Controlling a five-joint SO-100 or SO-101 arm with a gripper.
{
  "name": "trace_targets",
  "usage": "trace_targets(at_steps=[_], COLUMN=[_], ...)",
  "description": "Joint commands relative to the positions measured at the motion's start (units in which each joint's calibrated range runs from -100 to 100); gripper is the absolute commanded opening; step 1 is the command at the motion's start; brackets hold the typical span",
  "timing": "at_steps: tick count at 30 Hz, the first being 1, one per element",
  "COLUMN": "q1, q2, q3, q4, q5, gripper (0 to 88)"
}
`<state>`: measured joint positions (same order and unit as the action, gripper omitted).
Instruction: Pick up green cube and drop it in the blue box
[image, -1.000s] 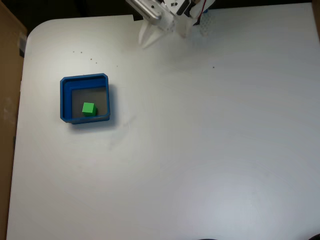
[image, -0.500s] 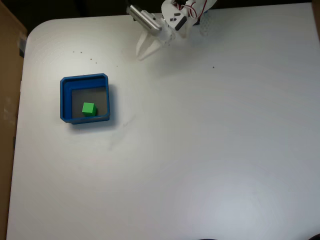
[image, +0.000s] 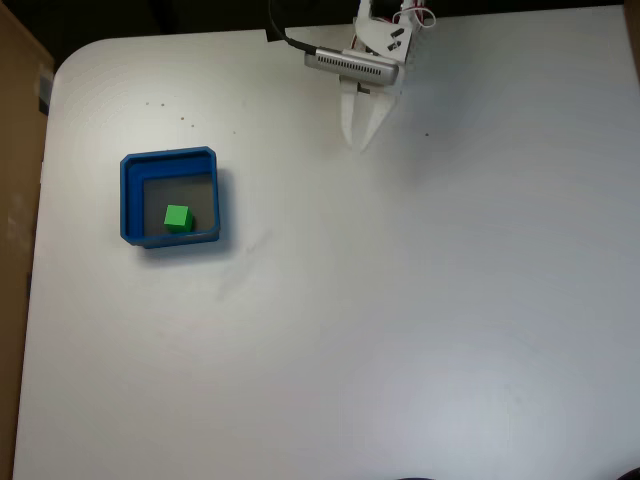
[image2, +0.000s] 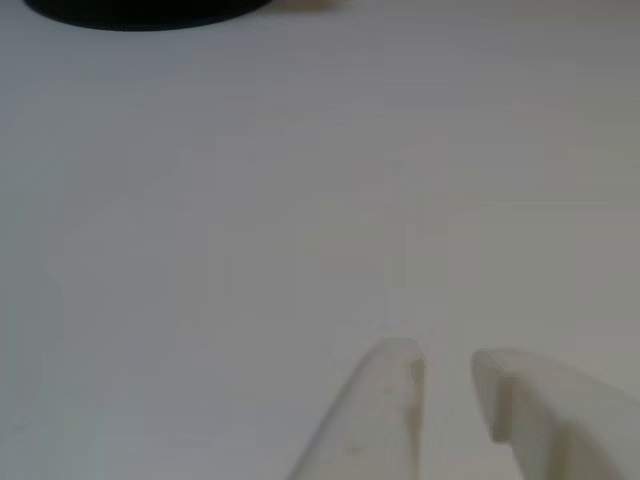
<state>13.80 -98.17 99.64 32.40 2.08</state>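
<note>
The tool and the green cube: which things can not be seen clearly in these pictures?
- Tool: in the fixed view its white fingers blend into the white table, so the gap is hard to judge; in the other view the bottom edge cuts the fingers off.
- Arm: cut off by the top edge in the fixed view.
- Green cube in the blue box: too small to show surface detail.

Even bright light; soft shadows; blurred, washed-out close other view

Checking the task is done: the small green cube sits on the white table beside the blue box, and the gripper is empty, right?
Not quite. In the fixed view the small green cube lies inside the shallow blue box, on its grey floor. The white two-finger gripper is indeed empty.
</note>
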Motion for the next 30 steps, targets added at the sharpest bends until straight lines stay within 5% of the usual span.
trace_targets(at_steps=[1,10,30], q1=[-7.8,-15.2,-15.4], q2=[-1.2,-1.2,-1.1], q3=[0.2,0.2,0.1], q4=[-1.5,-1.5,-1.5], q5=[0.1,0.1,-0.1], gripper=[0.5,0.5,0.5])
